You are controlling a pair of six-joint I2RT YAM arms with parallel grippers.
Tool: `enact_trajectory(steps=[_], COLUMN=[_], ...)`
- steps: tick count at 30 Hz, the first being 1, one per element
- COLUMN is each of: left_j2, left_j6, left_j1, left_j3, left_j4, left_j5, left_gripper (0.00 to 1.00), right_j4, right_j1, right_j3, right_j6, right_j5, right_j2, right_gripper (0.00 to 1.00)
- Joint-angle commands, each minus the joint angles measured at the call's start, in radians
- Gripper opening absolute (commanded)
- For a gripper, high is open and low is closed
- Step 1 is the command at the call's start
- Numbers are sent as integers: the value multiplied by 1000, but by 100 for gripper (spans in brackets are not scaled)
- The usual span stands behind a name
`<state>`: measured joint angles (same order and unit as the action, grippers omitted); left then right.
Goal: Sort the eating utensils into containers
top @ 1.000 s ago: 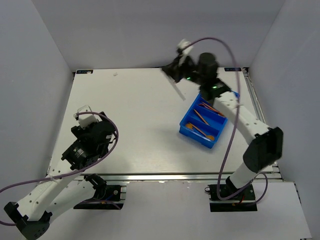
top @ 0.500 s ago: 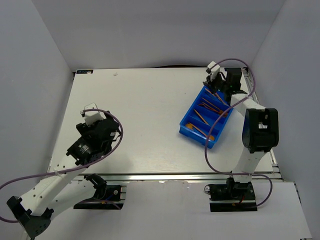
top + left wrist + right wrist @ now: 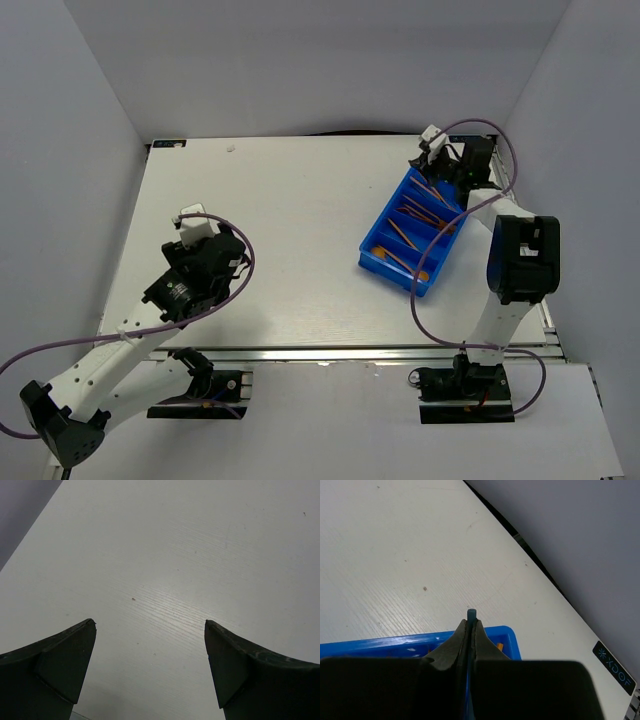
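Blue plastic, one tray [image 3: 392,277] sits at the table's [image 3: 280,220] right side, with orange utensils [image 3: 403,233] lying inside, too small to count. One dark blue-grey stick [image 3: 471,613] is pinched between the right gripper's [image 3: 471,625] closed jaws over the tray's far corner. The left gripper [image 3: 150,622] hovers over the table's left side, jaws spread wide.

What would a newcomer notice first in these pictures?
The bright blue tray, at the far right of the table, holds orange utensils. Over its far end the right gripper is shut on a thin blue-grey stick. The left gripper hangs open above the tabletop.
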<state>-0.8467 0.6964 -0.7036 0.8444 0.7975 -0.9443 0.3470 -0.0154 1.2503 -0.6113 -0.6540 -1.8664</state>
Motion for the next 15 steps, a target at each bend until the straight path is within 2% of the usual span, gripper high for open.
enact_trajectory(steps=[1,7,15], left_j2=[3,4,11], left_j6=[-11,-9,-9], left_j1=[0,1,0], left_j3=[5,8,5], left_j4=[-18,-14,-17], left_j5=[9,6,7], left_gripper=[98,98,98], right_j4=[58,-75,-42], right_j1=[35,49,75], right_j3=[80,189,81], right_j6=[59,2,-13], right_j5=[-99,-88,-70], right_j2=[24,-8,-43], right_gripper=[0,0,0])
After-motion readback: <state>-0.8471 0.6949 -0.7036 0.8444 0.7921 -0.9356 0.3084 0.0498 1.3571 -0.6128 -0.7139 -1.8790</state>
